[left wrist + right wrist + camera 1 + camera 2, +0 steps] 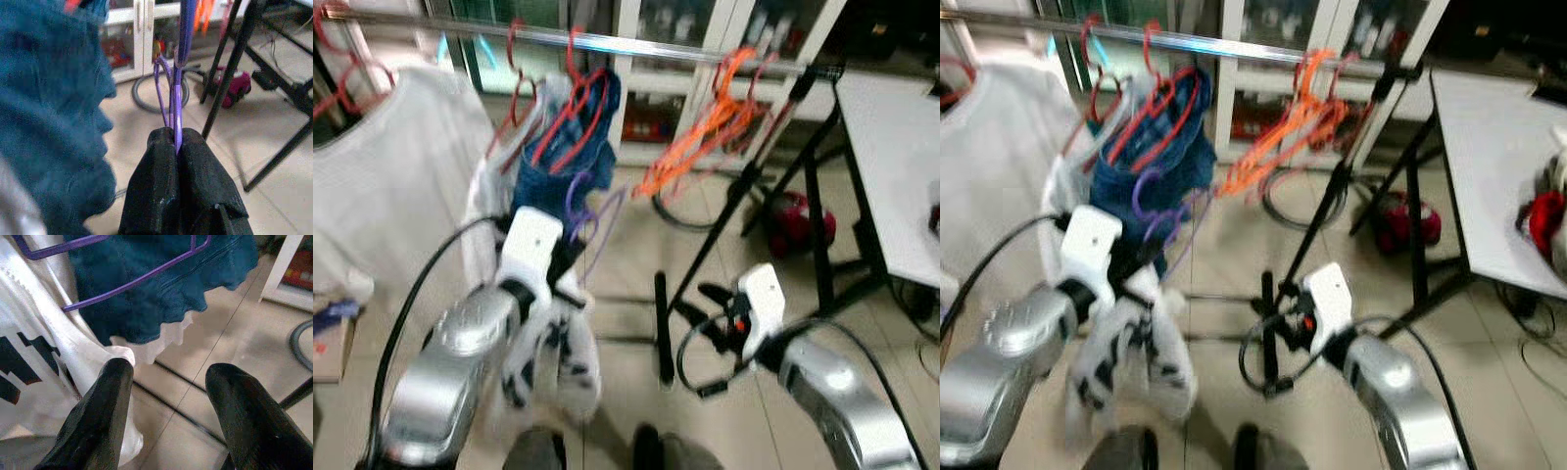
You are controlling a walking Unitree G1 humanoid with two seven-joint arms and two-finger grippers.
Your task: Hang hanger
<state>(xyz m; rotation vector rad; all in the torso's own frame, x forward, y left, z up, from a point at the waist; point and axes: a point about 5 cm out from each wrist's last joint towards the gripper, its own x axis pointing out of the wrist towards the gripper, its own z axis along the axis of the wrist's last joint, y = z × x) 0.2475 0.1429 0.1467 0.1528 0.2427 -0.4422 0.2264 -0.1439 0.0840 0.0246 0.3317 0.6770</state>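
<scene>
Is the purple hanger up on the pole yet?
Not yet. The purple hanger is pinched in the left gripper, shut fingers, below the rail where red and orange hangers hang.

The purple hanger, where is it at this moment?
The purple hanger is clamped in the left gripper, on the robot's left, below the rail and beside the blue garment.
</scene>
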